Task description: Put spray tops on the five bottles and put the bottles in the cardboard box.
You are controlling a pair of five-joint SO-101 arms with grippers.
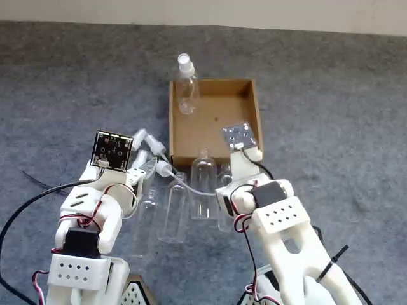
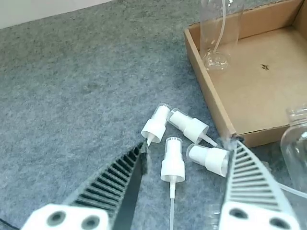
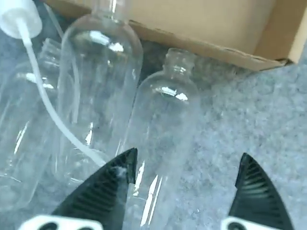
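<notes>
Several white spray tops (image 2: 172, 160) lie loose on the grey carpet beside the cardboard box (image 2: 211, 96). My left gripper (image 2: 189, 146) hangs open just above them, one finger on each side of the cluster. One capped bottle (image 1: 186, 89) stands in the box's far left corner. Several clear uncapped bottles (image 1: 173, 213) lie side by side in front of the box. My right gripper (image 3: 188, 160) is open over the rightmost bottle (image 3: 165, 115), whose open neck points at the box wall (image 3: 192, 24). A spray top with a long tube (image 3: 19, 19) rests across the neighbouring bottles (image 3: 100, 72).
The carpet (image 1: 331, 95) spreads wide to the right of the box and to the far left. The box's near wall (image 1: 191, 159) stands close to the bottle necks. A black cable (image 1: 38, 184) trails off the left arm.
</notes>
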